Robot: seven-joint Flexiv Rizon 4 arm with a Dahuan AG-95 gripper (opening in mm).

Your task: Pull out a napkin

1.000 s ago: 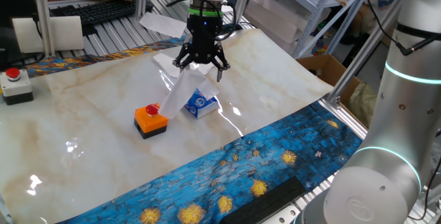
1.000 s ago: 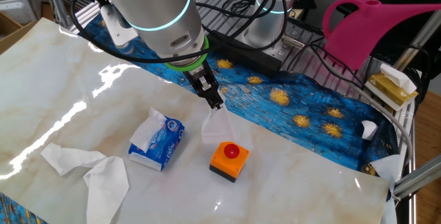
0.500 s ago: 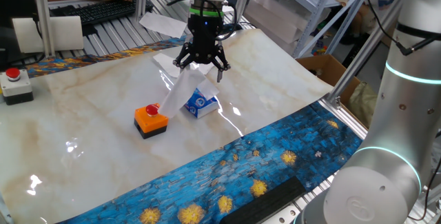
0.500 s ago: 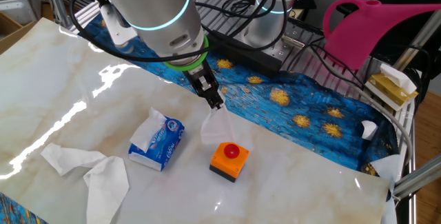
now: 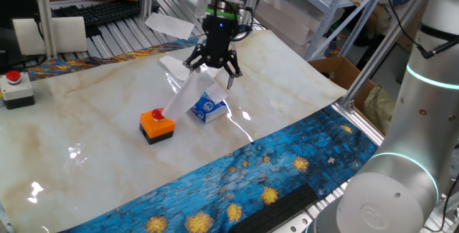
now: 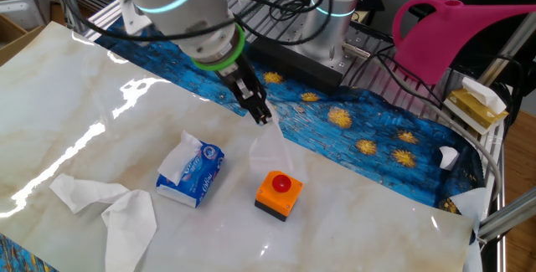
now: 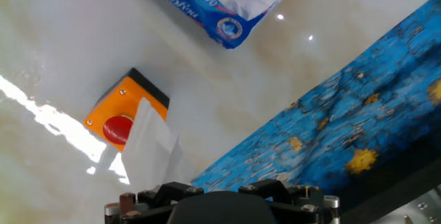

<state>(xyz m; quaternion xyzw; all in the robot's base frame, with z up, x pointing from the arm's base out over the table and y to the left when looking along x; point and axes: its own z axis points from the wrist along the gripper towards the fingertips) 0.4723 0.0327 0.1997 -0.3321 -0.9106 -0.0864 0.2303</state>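
Observation:
My gripper (image 5: pixel 204 73) is open at the top of the napkin (image 5: pixel 182 95), a thin white sheet that hangs down slantwise above the table. In the other fixed view the napkin hangs from the open fingertips just above an orange box. The small blue carton (image 5: pixel 209 107) lies on the marble table to one side, apart from the sheet, with more white tissue sticking out of its slot (image 6: pixel 180 160). The hand view shows the napkin (image 7: pixel 148 145) hanging from below and the carton (image 7: pixel 213 3) at the top; my fingertips are hidden there.
An orange box with a red button (image 5: pixel 156 125) stands right under the napkin's lower end (image 6: pixel 278 194). Crumpled white tissues (image 6: pixel 109 205) lie beyond the carton. A blue starry cloth (image 5: pixel 287 168) borders the table. A pink watering can (image 6: pixel 452 29) and a red stop button (image 5: pixel 13 86) stand off to the sides.
My gripper has turned a little and barely shifted with the napkin still hanging from it. The carton and the orange box have not moved.

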